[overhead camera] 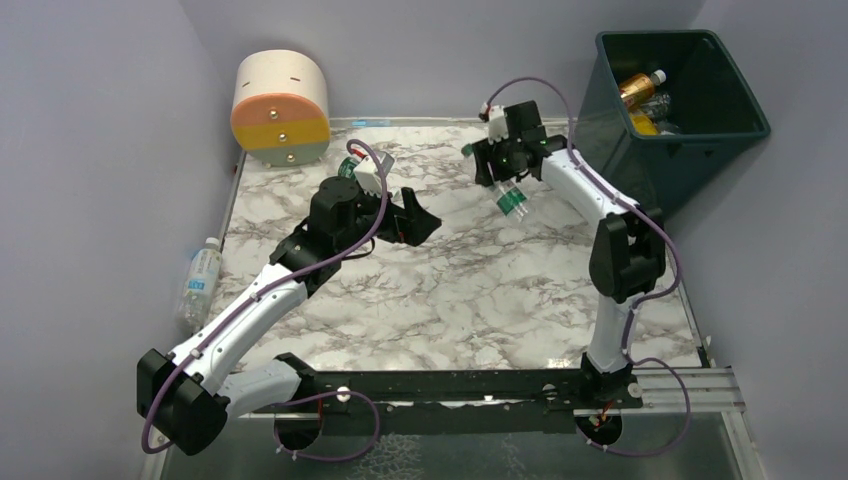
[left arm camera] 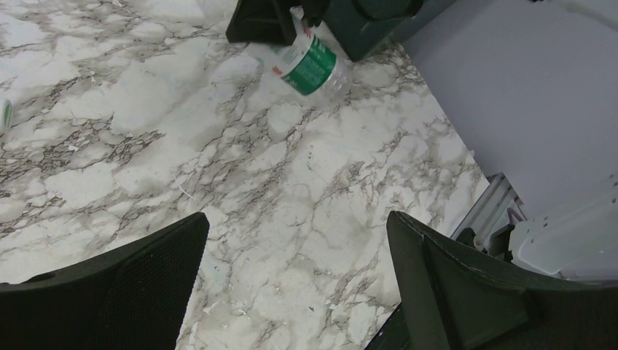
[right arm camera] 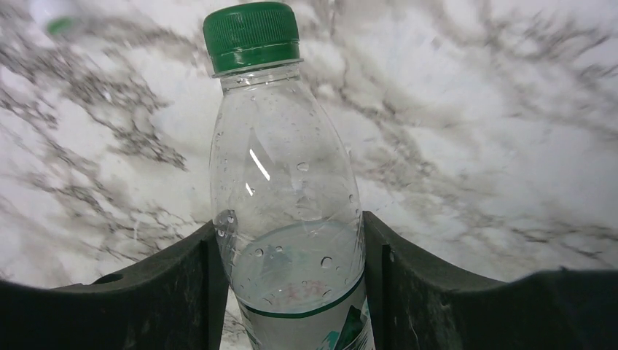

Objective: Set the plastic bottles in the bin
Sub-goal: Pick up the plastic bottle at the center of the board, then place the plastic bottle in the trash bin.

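My right gripper [right arm camera: 289, 292] is shut on a clear plastic bottle [right arm camera: 286, 197] with a green cap [right arm camera: 251, 33] and a green label, one finger pressed against each side. From above, this bottle [overhead camera: 512, 200] hangs from the right gripper [overhead camera: 503, 178] low over the marble, left of the bin. In the left wrist view the same bottle [left arm camera: 310, 67] slants down to the tabletop. The dark teal bin [overhead camera: 735, 125] stands at the back right with bottles [overhead camera: 640, 90] inside. My left gripper [overhead camera: 418, 216] [left arm camera: 295, 226] stands open over bare marble with nothing between its fingers.
Another bottle [overhead camera: 200, 278] lies beyond the table's left edge by the wall. A green-labelled bottle [overhead camera: 349, 166] shows behind my left wrist. A round cream, orange and yellow drum [overhead camera: 281, 107] sits at the back left. Purple walls close in the table.
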{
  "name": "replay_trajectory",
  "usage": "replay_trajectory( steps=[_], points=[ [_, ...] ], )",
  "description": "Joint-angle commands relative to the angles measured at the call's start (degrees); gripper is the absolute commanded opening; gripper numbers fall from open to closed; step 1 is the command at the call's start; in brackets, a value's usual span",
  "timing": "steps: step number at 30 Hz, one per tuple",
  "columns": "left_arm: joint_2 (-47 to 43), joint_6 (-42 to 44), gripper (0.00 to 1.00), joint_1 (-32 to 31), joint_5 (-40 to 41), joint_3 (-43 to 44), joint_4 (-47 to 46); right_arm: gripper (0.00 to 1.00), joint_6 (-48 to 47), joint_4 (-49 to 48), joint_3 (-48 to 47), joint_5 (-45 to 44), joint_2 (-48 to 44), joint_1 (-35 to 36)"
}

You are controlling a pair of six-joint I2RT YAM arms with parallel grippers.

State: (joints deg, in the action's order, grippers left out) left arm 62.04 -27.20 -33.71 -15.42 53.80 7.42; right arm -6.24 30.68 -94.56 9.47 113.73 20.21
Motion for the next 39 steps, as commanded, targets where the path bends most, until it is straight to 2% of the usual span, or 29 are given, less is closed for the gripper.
replay_trajectory(
  steps=[1,9,19,25,33,39],
  points=[
    [-1.1,-0.1,0.99,0.3,-0.6,-0.5,-1.7,0.53,1.2,0.7,-7.0,-2.8,-5.9,0.3],
    [-0.7,0.1,0.99,0.3,-0.7,0.2,-1.5,0.54,0.1,2.6,-17.4,-6.6,-5.1,0.4],
    [-1.1,1.3,0.99,0.3,0.2,1.3,0.3,0.58,-1.1,-3.9,-28.1,-17.0,-6.2,0.3],
    [-1.5,2.1,0.99,0.3,0.8,1.8,1.2,0.59,-4.3,-19.1,-20.6,-25.0,-15.1,0.3],
    [-1.4,2.2,0.99,0.3,0.7,1.6,0.9,0.61,-13.7,-40.7,-9.3,-34.1,-23.4,-0.1],
    [-2.0,2.1,0.99,0.4,0.7,0.9,0.8,0.61,-16.4,-52.5,-4.7,-35.9,-26.1,-5.4]
  ],
)
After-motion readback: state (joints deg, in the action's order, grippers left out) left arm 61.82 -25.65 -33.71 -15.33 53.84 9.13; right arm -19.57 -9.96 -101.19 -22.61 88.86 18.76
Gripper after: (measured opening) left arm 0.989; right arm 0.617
